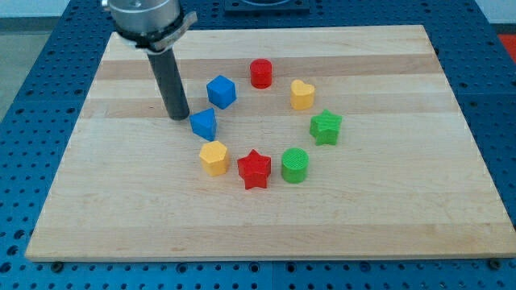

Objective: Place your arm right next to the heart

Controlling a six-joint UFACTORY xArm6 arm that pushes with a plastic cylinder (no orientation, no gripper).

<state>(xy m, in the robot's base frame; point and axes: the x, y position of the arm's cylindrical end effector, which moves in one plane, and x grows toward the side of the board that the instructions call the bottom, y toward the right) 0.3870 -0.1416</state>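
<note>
On the tabletop (387,217), eight blocks are sitting in a loose ring. My tip (178,118) is resting at the ring's left side, just beside the blue triangle (204,123), perhaps touching it; I cannot tell. The rod is ending in no hand, so there is nothing to read as wide or narrow. The yellow heart (301,94) is lying across the ring toward the view's upper right, well apart from my tip. Between them, along the top, the blue cube (221,91) and the red cylinder (260,73) are standing. Below the heart, the green star (326,127) is sitting, then the green cylinder (295,165), the red star (254,168) and the yellow hexagon (214,157) along the bottom.
</note>
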